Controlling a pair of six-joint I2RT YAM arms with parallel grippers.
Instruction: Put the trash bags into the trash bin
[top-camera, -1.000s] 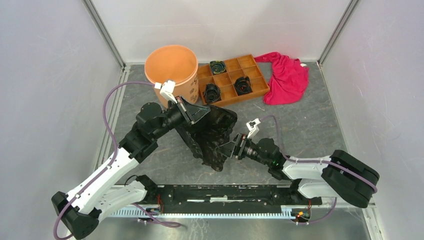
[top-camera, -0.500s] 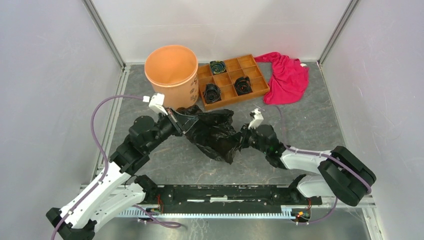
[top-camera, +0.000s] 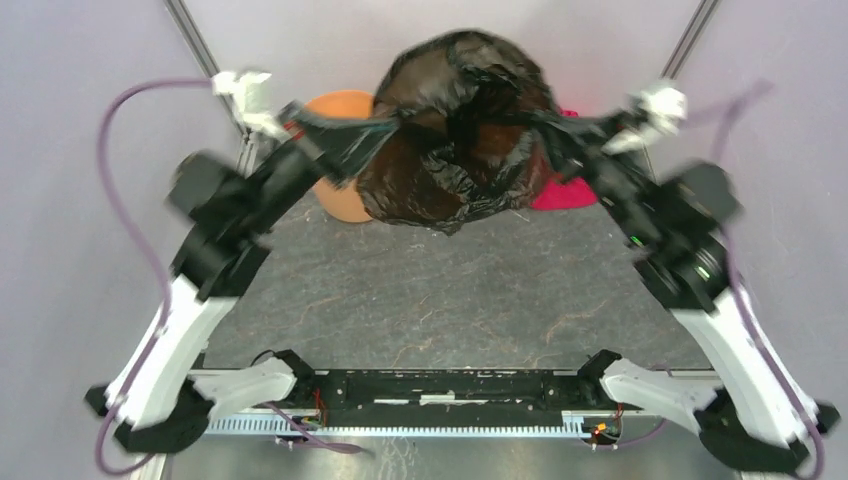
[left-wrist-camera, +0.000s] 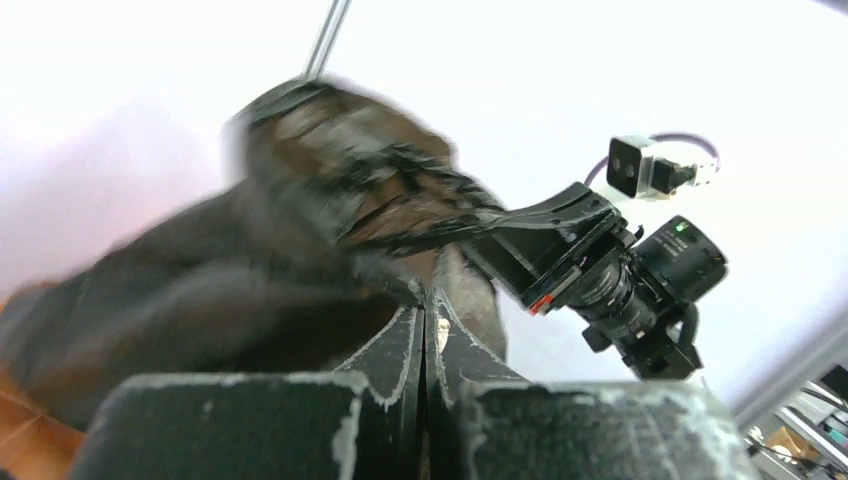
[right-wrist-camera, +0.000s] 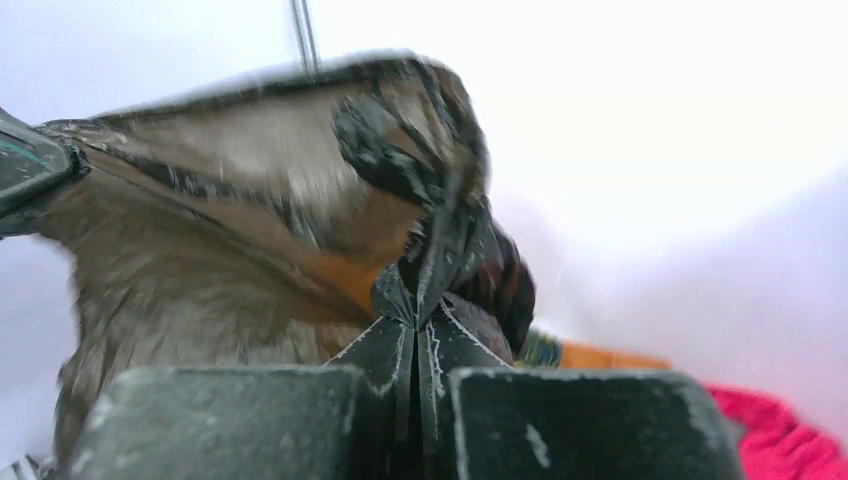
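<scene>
1. The trash bag (top-camera: 450, 140) is thin black plastic film, glossy and crinkled.
2. The trash bin (top-camera: 345, 205) is smooth light-orange plastic.
3. The cloth (top-camera: 560, 195) is matt red fabric.
4. The table (top-camera: 450, 300) is dark grey, mottled and matt.
5. The left gripper (left-wrist-camera: 428, 305) and right gripper (right-wrist-camera: 415, 305) have matt black pads (right-wrist-camera: 385, 355), scuffed whitish at the edges.
6. The arm shells (top-camera: 165, 345) are smooth white plastic.

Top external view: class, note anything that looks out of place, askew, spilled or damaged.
The trash bag hangs ballooned in mid-air, stretched between the left gripper and right gripper, each shut on an edge. It sits mostly right of the trash bin rather than over it. No tear or spill shows.
</scene>
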